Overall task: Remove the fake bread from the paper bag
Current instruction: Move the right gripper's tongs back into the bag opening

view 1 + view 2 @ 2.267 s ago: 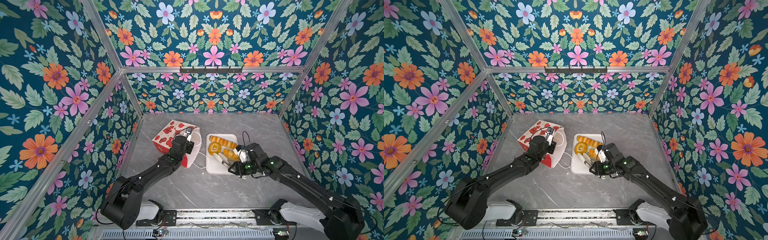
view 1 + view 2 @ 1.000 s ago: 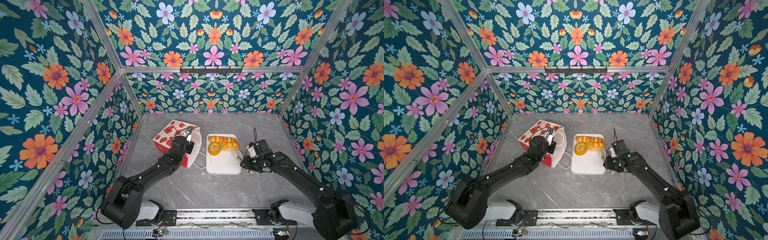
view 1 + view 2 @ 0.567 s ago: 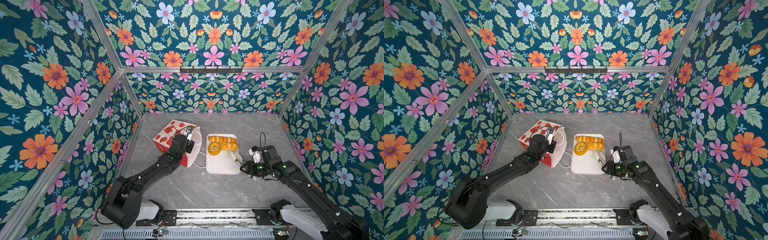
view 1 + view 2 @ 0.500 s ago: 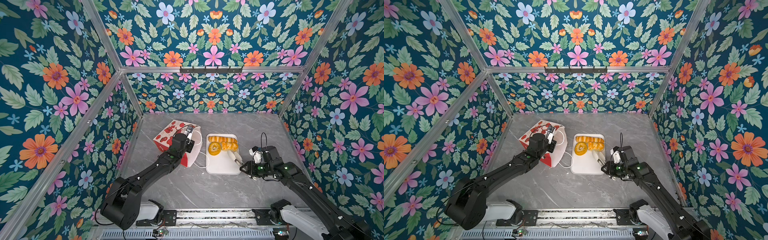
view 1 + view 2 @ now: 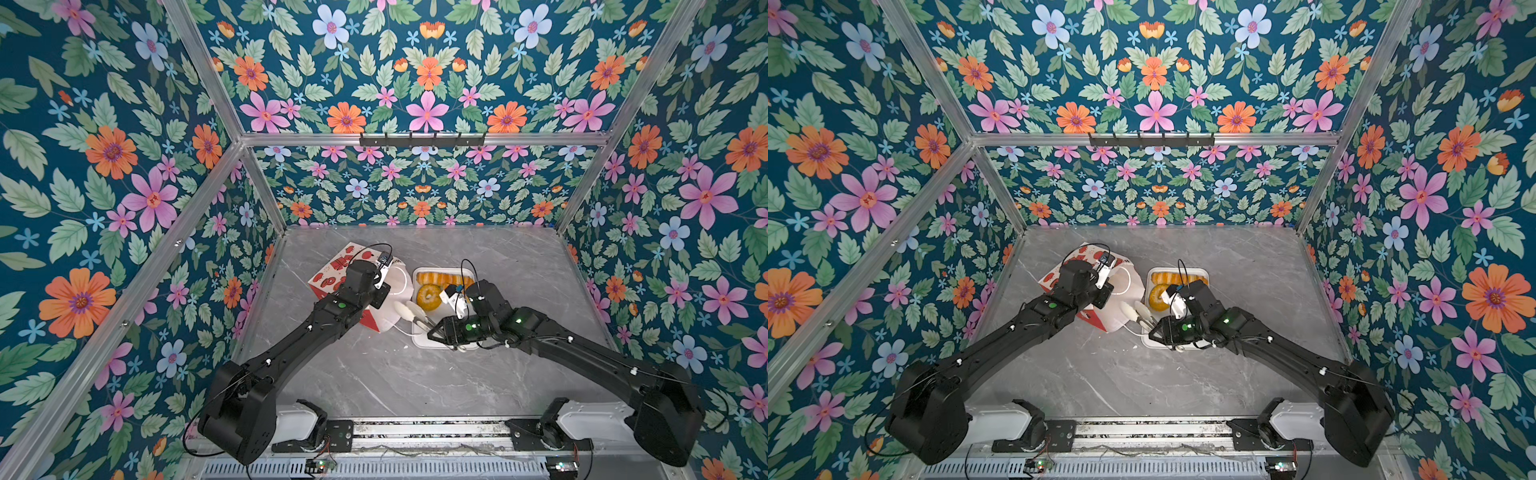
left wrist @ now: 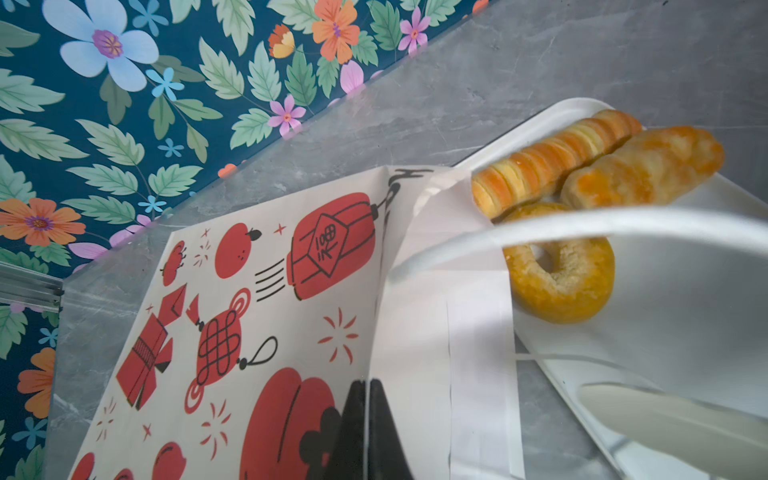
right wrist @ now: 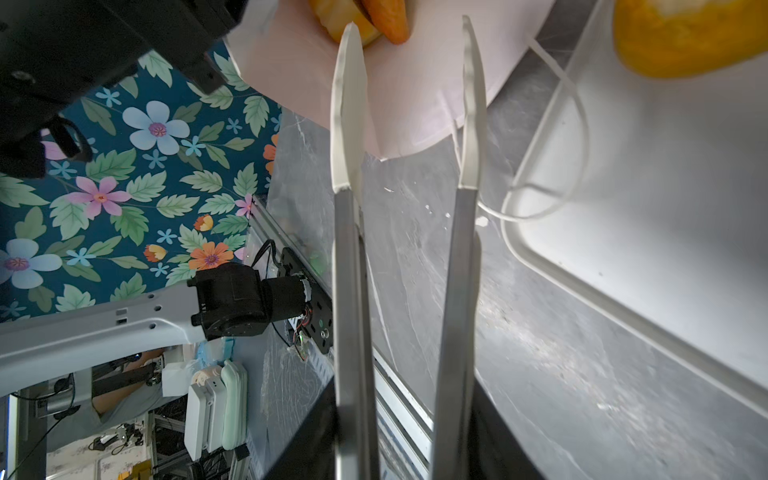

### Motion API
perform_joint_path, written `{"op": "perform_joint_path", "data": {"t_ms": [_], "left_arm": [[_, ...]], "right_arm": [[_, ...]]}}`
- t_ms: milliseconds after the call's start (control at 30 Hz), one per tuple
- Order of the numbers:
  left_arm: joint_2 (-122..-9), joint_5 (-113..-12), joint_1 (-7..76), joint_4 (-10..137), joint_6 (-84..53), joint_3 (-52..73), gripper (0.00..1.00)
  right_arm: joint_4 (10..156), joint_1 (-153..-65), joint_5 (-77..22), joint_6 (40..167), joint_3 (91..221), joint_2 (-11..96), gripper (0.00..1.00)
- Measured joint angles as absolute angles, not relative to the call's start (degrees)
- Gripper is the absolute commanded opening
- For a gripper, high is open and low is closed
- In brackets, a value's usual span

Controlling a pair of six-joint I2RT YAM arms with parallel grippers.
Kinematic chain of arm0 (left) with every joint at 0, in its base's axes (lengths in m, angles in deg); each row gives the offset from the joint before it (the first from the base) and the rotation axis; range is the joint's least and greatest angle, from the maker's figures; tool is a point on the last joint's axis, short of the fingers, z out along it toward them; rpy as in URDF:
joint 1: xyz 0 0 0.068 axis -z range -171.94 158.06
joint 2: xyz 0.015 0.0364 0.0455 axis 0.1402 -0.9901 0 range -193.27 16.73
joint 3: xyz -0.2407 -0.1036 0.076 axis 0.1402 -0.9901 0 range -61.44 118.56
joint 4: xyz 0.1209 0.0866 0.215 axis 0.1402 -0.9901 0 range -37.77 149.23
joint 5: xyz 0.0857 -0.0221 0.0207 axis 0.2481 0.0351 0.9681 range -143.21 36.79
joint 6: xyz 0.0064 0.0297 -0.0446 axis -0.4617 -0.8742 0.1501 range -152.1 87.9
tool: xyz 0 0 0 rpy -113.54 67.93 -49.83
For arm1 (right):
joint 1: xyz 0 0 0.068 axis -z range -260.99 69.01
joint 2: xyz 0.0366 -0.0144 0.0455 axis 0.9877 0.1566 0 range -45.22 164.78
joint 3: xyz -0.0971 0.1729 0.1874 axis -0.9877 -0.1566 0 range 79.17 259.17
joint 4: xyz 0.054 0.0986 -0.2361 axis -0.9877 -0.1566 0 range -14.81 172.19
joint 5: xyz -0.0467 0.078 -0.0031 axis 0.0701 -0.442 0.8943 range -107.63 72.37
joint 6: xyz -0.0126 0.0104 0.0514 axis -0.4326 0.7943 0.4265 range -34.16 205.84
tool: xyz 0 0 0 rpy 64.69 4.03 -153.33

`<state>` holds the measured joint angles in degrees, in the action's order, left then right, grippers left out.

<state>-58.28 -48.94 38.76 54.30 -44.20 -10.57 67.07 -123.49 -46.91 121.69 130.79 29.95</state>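
Note:
The paper bag (image 5: 336,270) (image 5: 1059,274) (image 6: 266,311) lies on its side left of centre, its mouth facing the tray. My left gripper (image 5: 381,296) (image 6: 368,386) is shut on the bag's upper rim and holds the mouth up. My right gripper (image 5: 435,334) (image 5: 1136,311) (image 7: 409,25) is open, its long white-tipped fingers (image 7: 349,104) at the mouth with nothing between them. Deep inside the bag lie two pieces of fake bread, one yellow (image 7: 332,12) and one orange-brown (image 7: 386,16). A striped loaf (image 5: 440,277) (image 6: 552,160), a ring (image 5: 428,297) (image 6: 561,278) and a third pastry (image 6: 644,166) lie on the tray.
The white tray (image 5: 419,338) (image 5: 1148,340) (image 7: 665,208) stands just right of the bag, partly under my right arm. A white cord handle (image 7: 552,208) loops over the tray's near corner. Floral walls close in the left, back and right. A metal rail (image 5: 415,428) runs along the front.
My right gripper has swung from the right side of the tray leftwards to the bag's mouth, and its fingers have spread slightly. The left gripper and the bag have stayed put.

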Motion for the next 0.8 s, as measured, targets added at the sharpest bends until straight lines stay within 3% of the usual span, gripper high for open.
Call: {"op": "perform_joint_path", "data": {"t_ms": [333,800], "left_arm": [[-54.7,-52.0,38.9,52.9,-43.2,-13.6,0.00],[-54.7,-53.5,38.9,53.0,-41.8,-12.5,0.00]], "right_arm": [[77.0,-124.5,-47.7,120.9,139.1,47.3,0.46],[85.2,-124.6,-50.2,120.5,143.3,57.1,0.47]]}}
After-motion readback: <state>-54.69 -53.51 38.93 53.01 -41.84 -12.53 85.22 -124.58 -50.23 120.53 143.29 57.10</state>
